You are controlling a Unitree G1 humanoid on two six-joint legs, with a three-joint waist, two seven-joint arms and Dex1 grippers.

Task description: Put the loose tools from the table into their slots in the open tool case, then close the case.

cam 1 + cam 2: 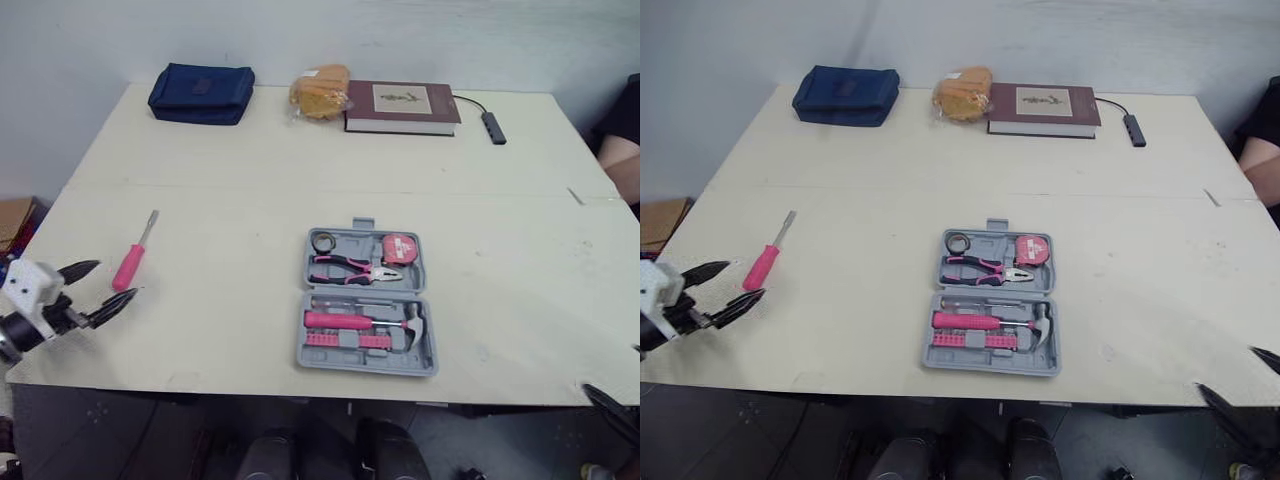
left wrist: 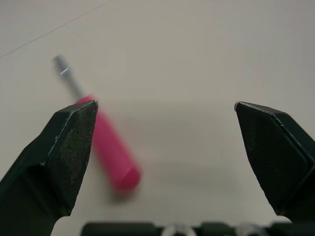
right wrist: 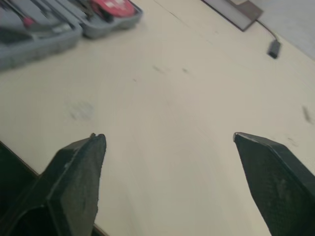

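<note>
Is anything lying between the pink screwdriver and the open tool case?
No. In the left eye view, the stretch of table between the screwdriver and the tool case is bare. The right eye view shows the same.

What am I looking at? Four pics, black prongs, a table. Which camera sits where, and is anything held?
A humanoid robot with two arms. The two wide pictures come from its head camera, looking down at a table. The other two come from wrist cameras; the black prongs are each hand's fingers. The left hand is open near a pink screwdriver, the right hand open at the table's edge. An open tool case lies mid-table. Nothing is held.
</note>
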